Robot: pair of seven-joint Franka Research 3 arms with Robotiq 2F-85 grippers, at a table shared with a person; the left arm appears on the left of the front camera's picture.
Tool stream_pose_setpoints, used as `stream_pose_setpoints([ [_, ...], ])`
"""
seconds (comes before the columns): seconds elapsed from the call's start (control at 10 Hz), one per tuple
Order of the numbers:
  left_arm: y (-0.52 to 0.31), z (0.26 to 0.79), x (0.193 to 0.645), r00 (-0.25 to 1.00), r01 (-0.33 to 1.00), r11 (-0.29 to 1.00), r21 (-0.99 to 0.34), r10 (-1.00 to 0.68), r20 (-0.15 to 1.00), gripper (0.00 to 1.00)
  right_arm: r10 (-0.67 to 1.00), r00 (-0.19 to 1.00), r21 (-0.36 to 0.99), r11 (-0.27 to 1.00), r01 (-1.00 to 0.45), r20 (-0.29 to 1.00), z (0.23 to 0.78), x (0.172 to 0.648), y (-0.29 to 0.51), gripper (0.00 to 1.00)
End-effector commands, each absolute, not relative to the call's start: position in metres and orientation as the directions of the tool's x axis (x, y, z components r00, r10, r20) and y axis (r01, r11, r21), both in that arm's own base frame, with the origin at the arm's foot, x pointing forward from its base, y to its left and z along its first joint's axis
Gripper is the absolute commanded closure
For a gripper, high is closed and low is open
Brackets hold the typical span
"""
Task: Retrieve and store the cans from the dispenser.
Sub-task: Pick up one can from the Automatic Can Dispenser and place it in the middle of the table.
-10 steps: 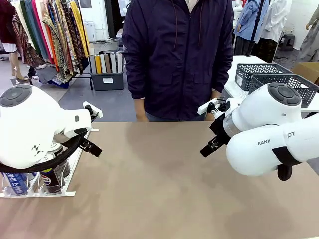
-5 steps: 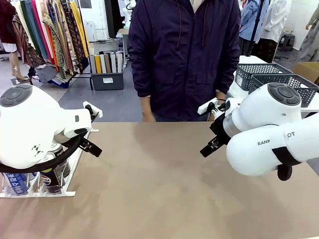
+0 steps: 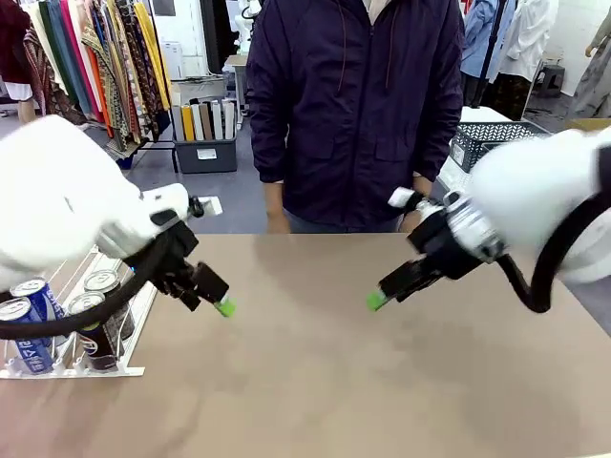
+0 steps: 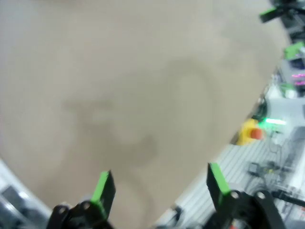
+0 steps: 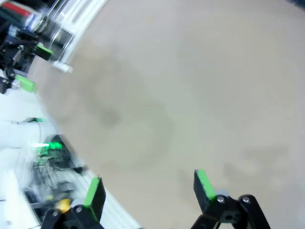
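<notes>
Silver-topped cans (image 3: 100,282) in white wire dispenser (image 3: 115,371), left tool (image 4: 159,179) and right tool (image 5: 148,183) spread, empty

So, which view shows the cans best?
The front view: the cans stand in the dispenser at the left, silver tops clear. The right wrist view catches them blurred, top left; the left wrist view faces the tabletop.

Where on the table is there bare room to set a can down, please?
The table is bare from the dispenser across to the right arm, down to the near edge. Crowded at left: cans in the dispenser.
</notes>
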State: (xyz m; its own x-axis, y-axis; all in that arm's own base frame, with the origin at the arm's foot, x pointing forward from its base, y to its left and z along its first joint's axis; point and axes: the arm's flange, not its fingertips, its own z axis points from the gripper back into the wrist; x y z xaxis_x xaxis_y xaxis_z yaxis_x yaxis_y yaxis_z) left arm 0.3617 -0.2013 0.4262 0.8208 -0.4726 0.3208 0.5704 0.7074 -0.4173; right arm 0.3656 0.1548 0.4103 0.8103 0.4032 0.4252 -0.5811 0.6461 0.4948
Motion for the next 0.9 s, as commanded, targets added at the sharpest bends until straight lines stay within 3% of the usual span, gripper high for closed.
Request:
stream_pose_setpoints([
  [0.0, -0.161, 0.465, 0.369, 0.897, 0.422, 0.625, -0.657, -0.391, 0.205, 0.00, 0.201, 0.909, 0.742, 0.527, -0.415, 0.367, 0.433, 0.372, 0.102, 0.00],
  [0.3, -0.051, 0.525, 0.333, 0.892, 0.452, 0.381, -0.806, -0.190, 0.410, 0.00, 0.047, 0.913, 0.847, 0.356, -0.394, 0.405, 0.452, 0.333, 0.011, 0.00],
  [0.5, 0.042, 0.524, 0.310, 0.911, 0.366, 0.336, -0.868, 0.062, 0.409, 0.00, -0.171, 0.906, 0.885, 0.344, -0.314, 0.388, 0.443, 0.305, -0.063, 0.00],
  [0.8, 0.160, 0.490, 0.254, 0.826, 0.249, 0.248, -0.936, 0.450, 0.339, 0.00, -0.432, 0.851, 0.944, 0.262, -0.199, 0.299, 0.415, 0.277, -0.147, 0.00],
])
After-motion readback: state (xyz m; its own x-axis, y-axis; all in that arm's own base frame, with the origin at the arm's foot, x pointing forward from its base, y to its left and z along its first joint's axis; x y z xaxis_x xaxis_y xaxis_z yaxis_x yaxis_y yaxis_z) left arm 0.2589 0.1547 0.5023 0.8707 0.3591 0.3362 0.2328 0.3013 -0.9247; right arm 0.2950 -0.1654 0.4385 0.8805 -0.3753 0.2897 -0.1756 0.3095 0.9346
